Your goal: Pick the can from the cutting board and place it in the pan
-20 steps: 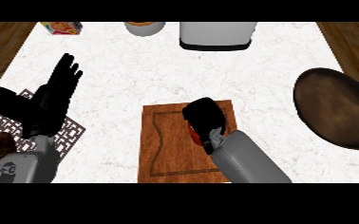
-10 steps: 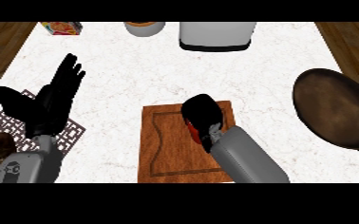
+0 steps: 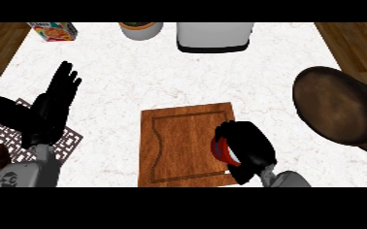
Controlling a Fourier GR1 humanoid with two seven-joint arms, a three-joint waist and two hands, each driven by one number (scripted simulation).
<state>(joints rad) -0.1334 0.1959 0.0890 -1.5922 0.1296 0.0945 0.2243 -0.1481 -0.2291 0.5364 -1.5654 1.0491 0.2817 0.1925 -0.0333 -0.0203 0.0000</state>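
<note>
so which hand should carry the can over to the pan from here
The right hand. It is already curled round the can at the cutting board's right edge, and the pan lies on its side of the counter. The left hand rests open far to the left.

The right hand (image 3: 247, 148) curls round the can (image 3: 221, 150), so only a red sliver of it shows. The pan (image 3: 337, 106) runs off the right edge. The far-left box's (image 3: 54, 30) print is too small to read.

Your right hand (image 3: 247, 148) is curled, wrist low at the view's edge. Your left hand (image 3: 54, 102) rests open, fingers up.
</note>
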